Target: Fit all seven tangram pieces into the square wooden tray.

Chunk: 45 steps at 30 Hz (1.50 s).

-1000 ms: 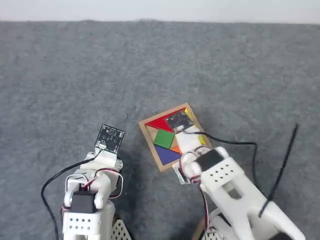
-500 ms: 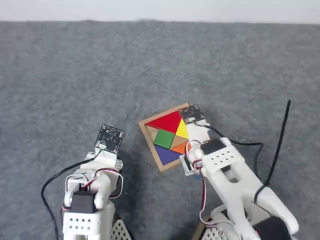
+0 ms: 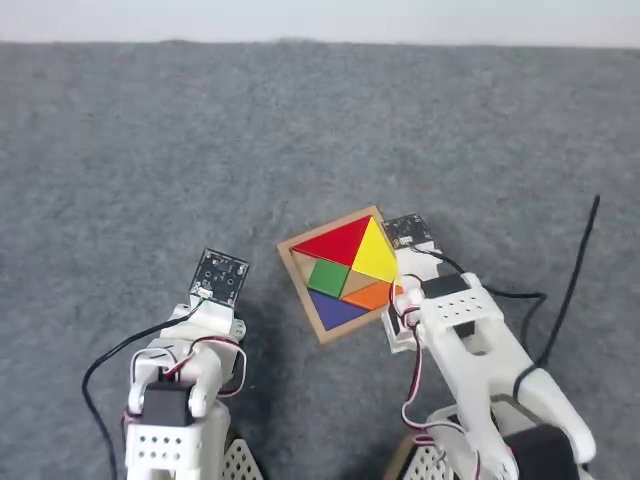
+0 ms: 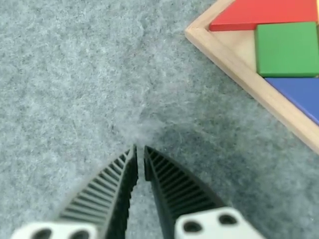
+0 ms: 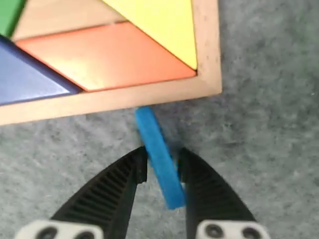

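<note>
Down on the grey felt-like table cover (image 3: pixel 200 150), set cornerwise between the two arms: the square wooden tray (image 3: pixel 299 290). Inside, lying flat and close together: a big red triangle (image 3: pixel 335 243) along the far-left side, a big yellow triangle (image 3: pixel 375 255) edge to edge with it, a green square (image 3: pixel 327 277) in the middle, an orange parallelogram (image 3: pixel 367 295) just below the yellow, a dark blue triangle (image 3: pixel 335 312) at the near corner. Also two pale wood-coloured patches, one left of the green square, one between green and orange; impossible to tell whether pieces or bare tray floor. Over to the right gripper (image 5: pixel 162 160): clenched on a thin light-blue flat piece (image 5: pixel 149 129), held on edge, one black ribbed finger against each face. Outside the tray, the far end of it right up at the outer rim, beside the corner with the orange and yellow. And the left gripper (image 4: pixel 140 152): hanging low over the cover, apart from the tray's left corner, fingers pressed almost together, a mere sliver between, clenched on themselves.
</note>
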Tool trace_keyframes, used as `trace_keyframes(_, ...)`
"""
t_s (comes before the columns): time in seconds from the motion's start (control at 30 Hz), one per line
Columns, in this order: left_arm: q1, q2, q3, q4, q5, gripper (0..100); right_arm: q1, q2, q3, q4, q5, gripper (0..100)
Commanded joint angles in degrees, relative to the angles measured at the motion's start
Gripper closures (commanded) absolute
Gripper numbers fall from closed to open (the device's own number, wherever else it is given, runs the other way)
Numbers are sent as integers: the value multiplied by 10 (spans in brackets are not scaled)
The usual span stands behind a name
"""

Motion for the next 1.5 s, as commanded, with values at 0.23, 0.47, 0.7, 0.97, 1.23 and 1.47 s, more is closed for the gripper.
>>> trace_keyframes(0.23, -4, -10, -6, 2, -4, 978, 11, -11, -34, 19, 75, 992)
trace_keyframes(0.47, -4, -10, -6, 2, -4, 978, 7, -136, -72, 59, 131, 992)
trace_keyframes(0.7, -4, -10, -6, 2, -4, 978, -64, -95, -191, 71, 140, 992)
trace_keyframes(0.97, -4, -10, -6, 2, -4, 978, -114, 122, -356, 9, 118, 992)
trace_keyframes(1.23, -4, -10, -6, 2, -4, 978, -114, 287, -465, -30, 90, 992)
trace_keyframes(1.47, -4, -10, -6, 2, -4, 978, -130, 335, -475, -58, 75, 992)
